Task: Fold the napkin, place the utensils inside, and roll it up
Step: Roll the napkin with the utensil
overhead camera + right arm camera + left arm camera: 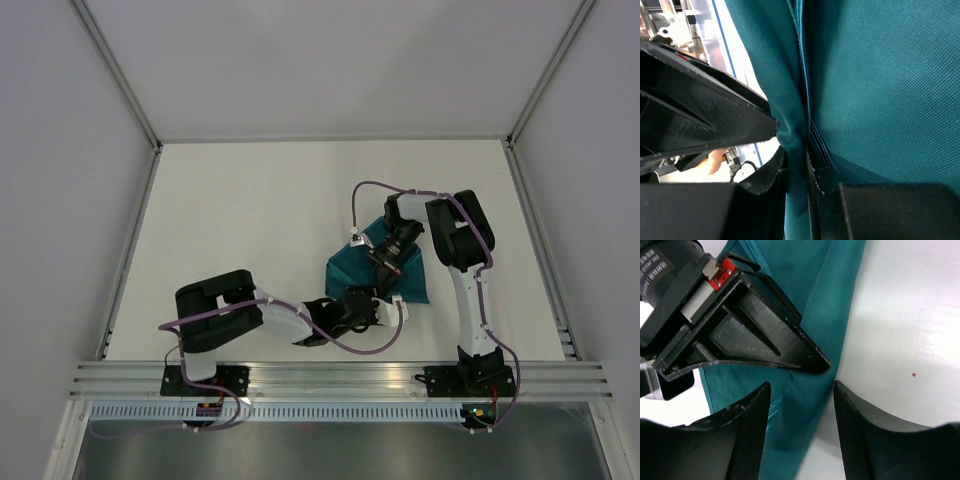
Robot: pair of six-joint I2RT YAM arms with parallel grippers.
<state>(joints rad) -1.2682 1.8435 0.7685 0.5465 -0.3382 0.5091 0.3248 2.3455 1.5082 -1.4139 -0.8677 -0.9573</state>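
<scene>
The teal napkin (347, 270) lies bunched on the white table right of centre, under both grippers. My right gripper (388, 266) is shut on a raised fold of the napkin (880, 75); the cloth runs up between its jaws (796, 150). My left gripper (377, 303) is open just in front of it. Its two fingers straddle the napkin's edge (815, 290) without pinching it (801, 385). The right gripper's black finger (765, 335) lies on the cloth just beyond the left fingers. No utensils are in view.
The white table (250, 220) is enclosed by pale walls with metal corner posts. An aluminium rail (330, 378) carrying both arm bases runs along the near edge. A tiny red speck (913, 374) lies on the table in front of the napkin.
</scene>
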